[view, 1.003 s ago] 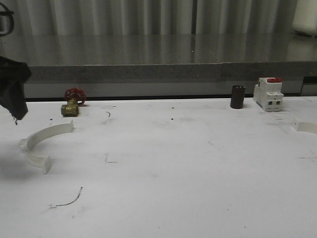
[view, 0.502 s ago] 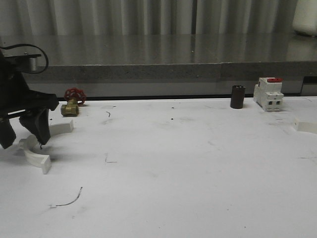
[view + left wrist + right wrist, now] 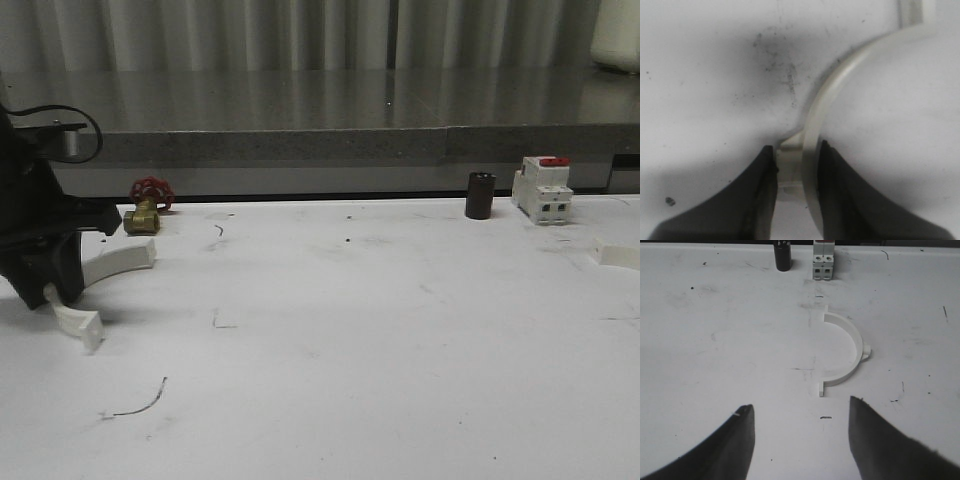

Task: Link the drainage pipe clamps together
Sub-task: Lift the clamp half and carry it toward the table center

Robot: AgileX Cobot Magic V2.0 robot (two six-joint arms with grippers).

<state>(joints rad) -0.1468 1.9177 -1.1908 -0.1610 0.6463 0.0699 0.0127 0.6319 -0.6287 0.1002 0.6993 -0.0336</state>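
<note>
One white half-ring drainage pipe clamp (image 3: 120, 262) lies at the table's left side, curving from near the valve down to a flat end tab. My left gripper (image 3: 48, 292) is down on its middle. In the left wrist view the left gripper (image 3: 796, 150) is closing on this clamp (image 3: 840, 85), one finger against the outer nub and the other against the inside of the band. The second clamp (image 3: 858, 342) lies flat on the table ahead of my right gripper (image 3: 801, 410), which is open, holds nothing and stands apart from it. An end tab of this second clamp (image 3: 617, 255) shows at the far right.
A brass valve with a red handle (image 3: 145, 210) sits just behind the left clamp. A dark cylinder (image 3: 480, 195) and a white breaker with a red top (image 3: 541, 190) stand at the back right, beyond the second clamp. A raised grey ledge (image 3: 300, 145) bounds the table's far side.
My left arm has swung in from the left edge and come down over the left clamp. Its fingers, open astride the band half a second ago, are closing on it.
</note>
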